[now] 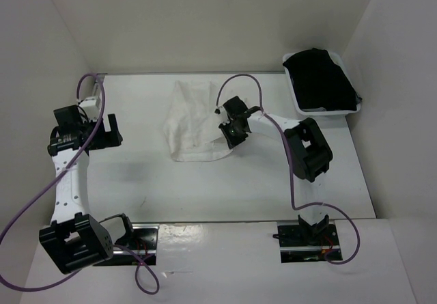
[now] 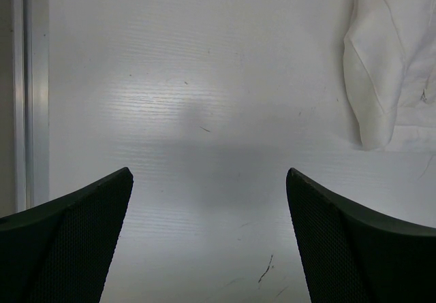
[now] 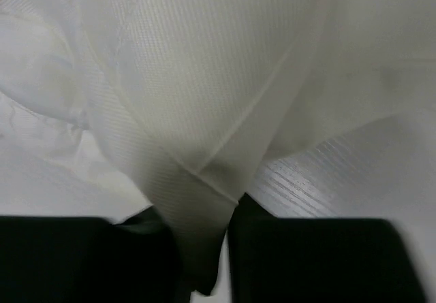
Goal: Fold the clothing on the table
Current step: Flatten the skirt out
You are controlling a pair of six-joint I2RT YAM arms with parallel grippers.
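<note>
As it lies on the flat white tabletop, the white pleated skirt of thin fabric runs its long axis from the far edge toward the arms. Its narrow end is at the far side and its wider end nearer, and it sits a little left of the tabletop's middle, somewhat crumpled. From above, the right pincer sits at the skirt's near right edge, but that view does not tell whether it has cloth. The right wrist view does: a fold of the fine-meshed fabric is drawn down between the two dark fingers, which stand close together and pinch it. The left pincer hangs well apart from the skirt, over the left side of the tabletop. Its wrist view shows both fingers spread wide, holding nothing, with a thin metal rail along the left and one rounded edge of the skirt at upper right. Only the top view shows the small white plastic bin at the far right corner. A black garment fills it and rises over its rim.
</note>
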